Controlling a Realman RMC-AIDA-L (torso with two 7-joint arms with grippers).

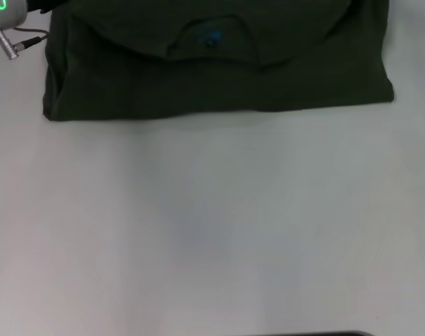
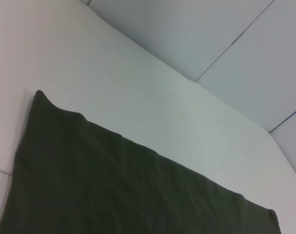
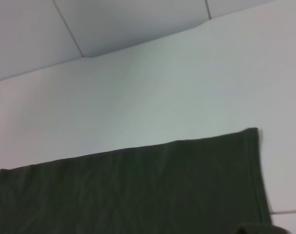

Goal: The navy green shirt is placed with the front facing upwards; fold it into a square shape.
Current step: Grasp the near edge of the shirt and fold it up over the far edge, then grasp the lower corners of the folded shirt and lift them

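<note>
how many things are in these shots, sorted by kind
shirts: 1, the navy green shirt, partly folded, lying at the far side of the white table
tables: 1
robot arms in view: 1, the left arm at the shirt's far left corner, gripper not visible
total: 3

White table (image 1: 212,231), pale panelled wall (image 2: 226,34) behind
</note>
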